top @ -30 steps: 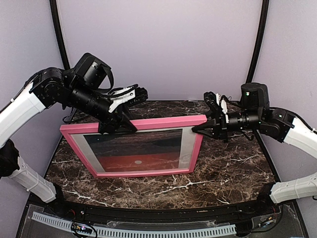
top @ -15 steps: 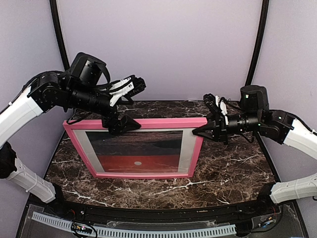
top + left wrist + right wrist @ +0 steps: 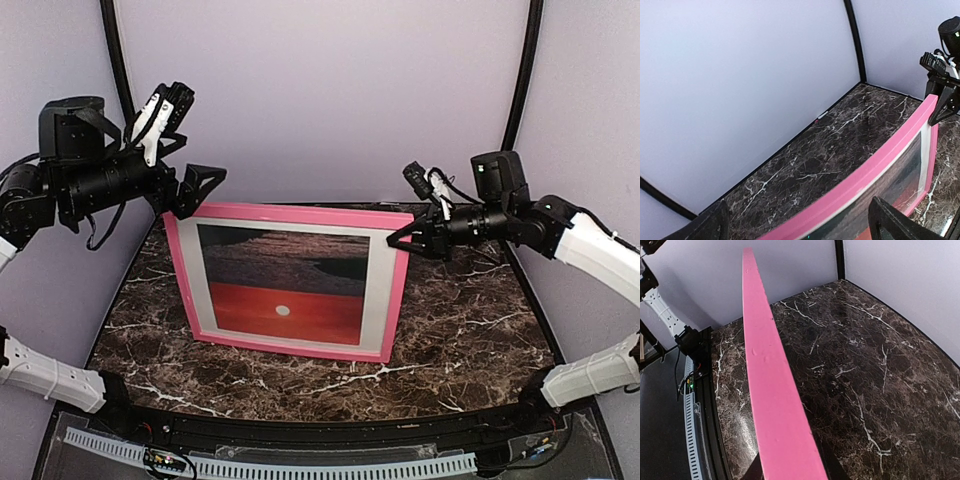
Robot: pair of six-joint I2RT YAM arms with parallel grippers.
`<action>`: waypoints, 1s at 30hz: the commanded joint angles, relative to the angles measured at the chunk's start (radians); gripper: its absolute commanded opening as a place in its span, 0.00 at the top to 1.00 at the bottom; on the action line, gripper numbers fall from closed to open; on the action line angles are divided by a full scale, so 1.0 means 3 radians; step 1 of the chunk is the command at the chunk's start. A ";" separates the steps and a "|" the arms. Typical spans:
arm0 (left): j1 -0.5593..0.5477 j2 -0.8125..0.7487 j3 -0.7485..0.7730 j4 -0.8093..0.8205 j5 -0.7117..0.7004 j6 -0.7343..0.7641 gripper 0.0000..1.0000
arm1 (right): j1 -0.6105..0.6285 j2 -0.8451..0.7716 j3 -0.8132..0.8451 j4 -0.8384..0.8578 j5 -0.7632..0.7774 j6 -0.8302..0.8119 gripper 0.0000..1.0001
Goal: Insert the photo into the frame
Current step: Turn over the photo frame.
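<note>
The pink frame (image 3: pixel 300 214) stands almost upright on the marble table (image 3: pixel 460 330), leaning a little forward. Inside it the photo (image 3: pixel 285 290) shows its red-orange sunset and small white sun, with a white mat (image 3: pixel 378 290) around it. My right gripper (image 3: pixel 405 236) is shut on the frame's top right corner; in the right wrist view the pink edge (image 3: pixel 767 370) runs away from between its fingers (image 3: pixel 757 471). My left gripper (image 3: pixel 198 138) is open, up by the frame's top left corner and holding nothing. The frame's top rail (image 3: pixel 875 167) passes below its spread fingers (image 3: pixel 887 222).
Lilac walls close in the back and both sides, with black poles (image 3: pixel 520 90) in the corners. A black rail and a white cable chain (image 3: pixel 300 465) run along the near edge. Bare marble lies to the right of the frame and in front of it.
My left gripper has opened, let go of the frame's top rail and pulled up and to the left. The frame has swung more upright, held only at its right corner.
</note>
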 commanded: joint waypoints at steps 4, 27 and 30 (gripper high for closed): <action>0.0180 -0.0057 -0.0466 -0.0031 -0.0526 -0.0750 0.01 | -0.0418 0.0379 0.0352 -0.0328 0.0128 0.0216 1.00; 0.1769 0.0359 -0.2199 0.0910 0.0845 -0.2182 0.01 | -0.1047 0.1806 0.0592 -0.0612 -0.0822 0.0201 0.86; 0.1941 0.0504 -0.2290 0.1040 0.0996 -0.2160 0.01 | -0.1091 0.1940 0.0602 -0.0571 -0.0880 0.0213 0.80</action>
